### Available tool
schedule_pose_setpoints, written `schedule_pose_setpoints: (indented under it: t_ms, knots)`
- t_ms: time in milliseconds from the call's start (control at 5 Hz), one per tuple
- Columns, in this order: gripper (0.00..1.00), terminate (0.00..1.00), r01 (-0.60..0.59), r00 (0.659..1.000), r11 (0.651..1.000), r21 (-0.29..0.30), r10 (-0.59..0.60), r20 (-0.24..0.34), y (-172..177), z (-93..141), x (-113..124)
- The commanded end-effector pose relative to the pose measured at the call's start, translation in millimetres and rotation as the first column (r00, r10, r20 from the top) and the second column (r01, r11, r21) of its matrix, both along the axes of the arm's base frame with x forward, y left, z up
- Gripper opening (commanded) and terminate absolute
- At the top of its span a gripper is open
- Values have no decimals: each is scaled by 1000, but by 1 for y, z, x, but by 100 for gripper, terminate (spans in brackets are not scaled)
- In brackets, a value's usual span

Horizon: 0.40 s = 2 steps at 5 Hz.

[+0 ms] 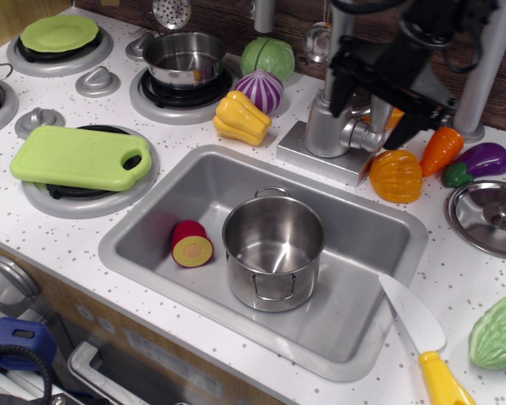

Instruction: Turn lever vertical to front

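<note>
The lever point(360, 135) is a small silver-grey handle on a short stub. It sticks out of the cylindrical faucet body point(323, 126) toward the front right, above the grey faucet base. My black gripper point(369, 116) hangs just above and behind the lever. Its two fingers are spread apart, one near the faucet body and one over the orange pepper side. It holds nothing and is clear of the lever. The blade end of the lever is partly hidden by the gripper.
An orange pepper point(396, 175), a carrot point(441, 149) and an eggplant point(481, 161) lie right of the faucet. The sink point(148, 219) holds a steel pot point(273, 249) and a cut fruit point(191, 245). A yellow squash point(242, 117) lies left of the faucet, and a grey post point(489, 59) stands at the right.
</note>
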State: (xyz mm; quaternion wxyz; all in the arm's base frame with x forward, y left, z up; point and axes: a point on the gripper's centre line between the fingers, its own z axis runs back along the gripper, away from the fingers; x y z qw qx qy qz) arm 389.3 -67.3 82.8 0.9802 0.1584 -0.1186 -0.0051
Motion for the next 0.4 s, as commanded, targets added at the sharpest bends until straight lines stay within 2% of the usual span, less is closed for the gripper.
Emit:
schedule_pose_setpoints:
  t_ms: [0, 200]
  knots:
    - [100, 0, -5, 986, 1000, -28, 9, 166, -9, 29, 23]
    - [100, 0, 1, 983, 999, -42, 6, 184, -4, 24, 28]
